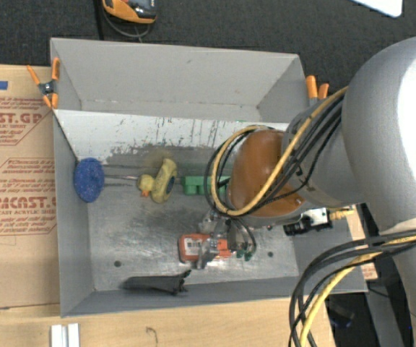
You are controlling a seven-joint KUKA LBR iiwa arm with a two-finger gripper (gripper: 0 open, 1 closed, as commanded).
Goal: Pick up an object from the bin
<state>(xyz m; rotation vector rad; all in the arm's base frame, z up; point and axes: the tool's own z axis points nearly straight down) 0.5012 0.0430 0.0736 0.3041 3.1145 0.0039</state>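
Toward the near wall of the grey metal bin (172,74) lies a small orange-and-white boxy object (192,248), and the gripper (221,241) sits right over its middle. Whether the gripper is spread or closed cannot be told, as its tip is lost among dark parts and cables. A lift could come up empty if the grip covers only the object's edge, or the object could tip and slide along the metal floor. A flat black pointed piece (154,285) lies just in front of it and might get nudged. The green block (193,186), the yellow duck-shaped toy (159,180) and the blue round pad (88,179) lie farther back and seem out of harm's way.
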